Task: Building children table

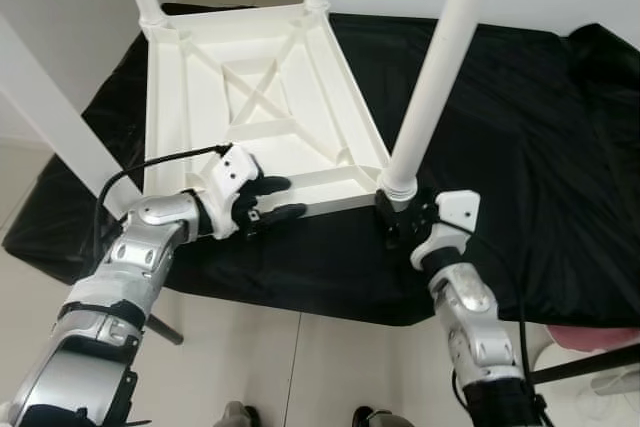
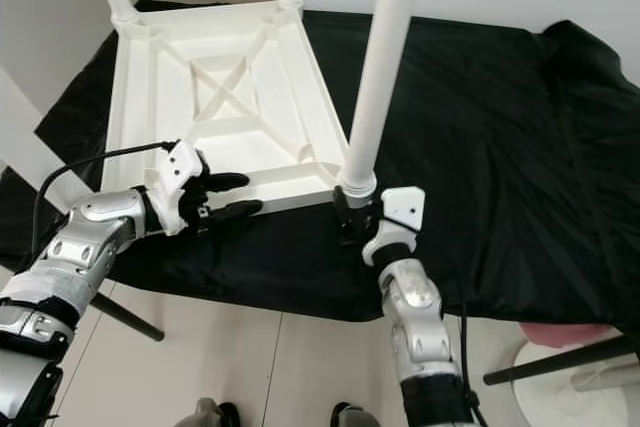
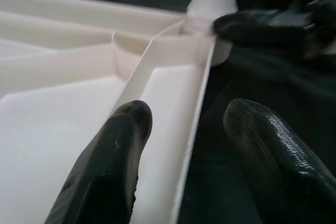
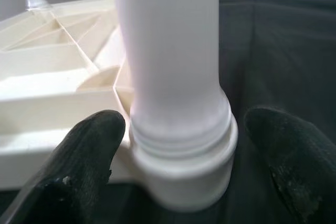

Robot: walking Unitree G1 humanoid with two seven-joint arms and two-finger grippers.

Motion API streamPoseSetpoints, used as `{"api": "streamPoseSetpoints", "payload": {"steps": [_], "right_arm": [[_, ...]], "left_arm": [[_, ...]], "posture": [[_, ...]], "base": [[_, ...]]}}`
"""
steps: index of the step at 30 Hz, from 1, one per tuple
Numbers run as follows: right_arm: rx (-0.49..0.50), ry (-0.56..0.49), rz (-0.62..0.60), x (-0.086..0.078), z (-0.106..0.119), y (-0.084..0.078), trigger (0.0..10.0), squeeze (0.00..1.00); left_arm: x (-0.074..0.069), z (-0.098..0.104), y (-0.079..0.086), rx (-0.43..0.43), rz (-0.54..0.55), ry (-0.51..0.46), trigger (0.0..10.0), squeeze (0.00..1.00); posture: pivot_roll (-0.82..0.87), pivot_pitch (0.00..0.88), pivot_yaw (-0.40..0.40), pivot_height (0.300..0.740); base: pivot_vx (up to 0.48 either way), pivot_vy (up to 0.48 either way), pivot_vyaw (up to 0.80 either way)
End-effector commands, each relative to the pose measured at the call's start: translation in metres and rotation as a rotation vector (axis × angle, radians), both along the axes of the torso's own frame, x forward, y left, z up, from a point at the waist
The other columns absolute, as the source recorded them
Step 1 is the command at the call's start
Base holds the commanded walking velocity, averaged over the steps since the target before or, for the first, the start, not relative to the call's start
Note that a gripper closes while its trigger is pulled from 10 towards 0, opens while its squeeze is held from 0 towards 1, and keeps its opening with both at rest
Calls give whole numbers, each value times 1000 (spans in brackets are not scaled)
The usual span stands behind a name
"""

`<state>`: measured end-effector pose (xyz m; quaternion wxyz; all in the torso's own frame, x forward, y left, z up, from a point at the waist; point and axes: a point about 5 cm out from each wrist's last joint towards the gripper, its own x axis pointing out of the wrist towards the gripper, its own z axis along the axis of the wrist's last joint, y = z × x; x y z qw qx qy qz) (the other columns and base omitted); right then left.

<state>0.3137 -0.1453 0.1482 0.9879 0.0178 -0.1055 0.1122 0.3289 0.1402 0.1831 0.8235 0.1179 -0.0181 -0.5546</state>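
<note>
The left gripper (image 1: 282, 198) straddles the upturned table's (image 1: 262, 97) near rim, fingers open. The right gripper (image 4: 178, 150) brackets the corner leg (image 1: 440, 62) at its base, fingers spread and not touching.

The upright legs (image 1: 436, 65) and raised ribs (image 1: 262, 87) of the upturned table (image 1: 195, 97) block sideways passes, while the black-covered bench (image 1: 540, 137) right of it lies open.

Bright, even indoor light; soft, slightly blurred wrist close-ups.
</note>
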Motion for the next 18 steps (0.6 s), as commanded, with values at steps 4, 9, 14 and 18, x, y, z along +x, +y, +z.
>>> {"api": "streamPoseSetpoints", "payload": {"steps": [4, 9, 14, 18], "right_arm": [[-17, 6, 47, 11, 2, -2, 10000, 0], [-57, -11, 149, 20, 10, 1, 10000, 0], [-72, -13, 249, 29, 15, 7, 10000, 0], [-98, -17, 303, 38, 18, 12, 10000, 0]], "left_arm": [[-22, -4, 16, 41, -107, 64, 10000, 0], [-31, -19, 52, 155, -30, 120, 10000, 0], [-31, -20, 69, 199, 44, 137, 10000, 0], [-25, -17, 74, 213, 95, 135, 10000, 0]], "posture": [[40, 157, 6, 740], [56, 154, -11, 740], [67, 151, -19, 740], [71, 151, -18, 740]], "base": [[0, 0, 0], [0, 0, 0], [0, 0, 0], [0, 0, 0]]}}
